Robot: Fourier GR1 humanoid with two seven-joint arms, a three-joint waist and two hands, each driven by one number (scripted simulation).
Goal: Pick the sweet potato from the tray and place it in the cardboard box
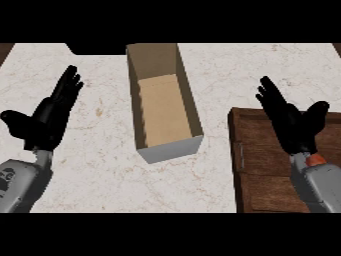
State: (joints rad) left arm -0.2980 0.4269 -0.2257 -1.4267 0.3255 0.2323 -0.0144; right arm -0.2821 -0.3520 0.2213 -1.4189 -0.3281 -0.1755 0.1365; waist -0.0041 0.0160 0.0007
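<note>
Only straight, slightly spread fingers (273, 99) show on the black right hand (297, 129), which holds nothing above the dark brown wooden tray (256, 170) right of the long open cardboard box (171, 149). An orange patch behind its wrist, likely the sweet potato (317, 160), is mostly hidden, so its long axis is unclear. The black left hand (44, 122), also open, rests left of the box, so the right is nearer.

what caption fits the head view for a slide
Left hand open over the counter, right hand open above the tray, cardboard box between.
</note>
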